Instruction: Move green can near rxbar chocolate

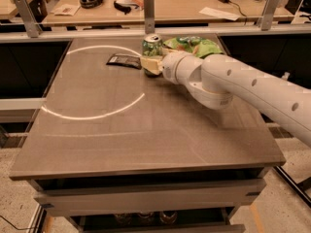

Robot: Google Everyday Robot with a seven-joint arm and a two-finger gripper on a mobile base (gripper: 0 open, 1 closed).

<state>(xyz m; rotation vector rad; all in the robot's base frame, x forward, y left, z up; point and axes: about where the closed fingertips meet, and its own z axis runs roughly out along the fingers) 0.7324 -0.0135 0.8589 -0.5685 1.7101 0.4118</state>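
The green can (151, 45) stands upright at the far middle of the table, its silver top showing. The rxbar chocolate (124, 60) lies flat just left of it, a small dark bar. My gripper (151, 65) reaches in from the right on a white arm and sits at the can's lower body, its pale fingers (153, 66) around the can. The lower part of the can is hidden behind the fingers.
A wide green snack bag (192, 45) lies right behind the gripper's wrist. The brown table (146, 130) has a metal rail with posts along its far edge. A desk with headphones and papers stands behind.
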